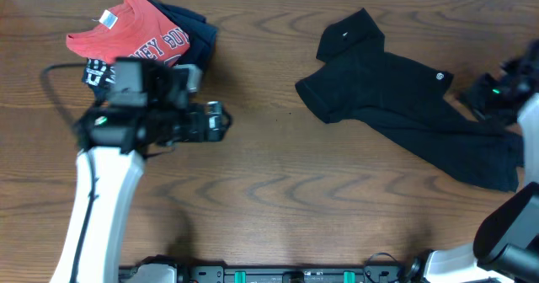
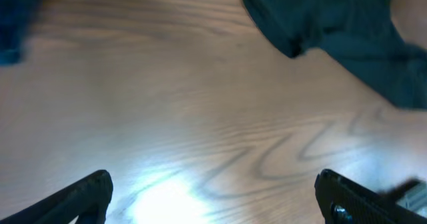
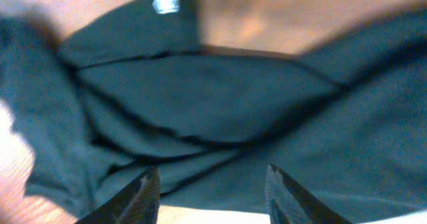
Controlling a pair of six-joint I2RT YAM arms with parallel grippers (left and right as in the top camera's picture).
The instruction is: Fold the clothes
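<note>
The clothes are a black T-shirt lying crumpled on the right half of the wooden table, with a small white logo near the far edge. My right gripper hovers at the shirt's right side. In the right wrist view its jaws stand apart just above the dark fabric, with nothing clamped between them. My left gripper is left of centre, well apart from the shirt. It is wide open over bare wood, and the shirt shows ahead of it at the upper right.
A red T-shirt with white lettering lies on a navy garment at the back left, just behind my left arm. The navy cloth also shows in the left wrist view. Bare table lies between the arms.
</note>
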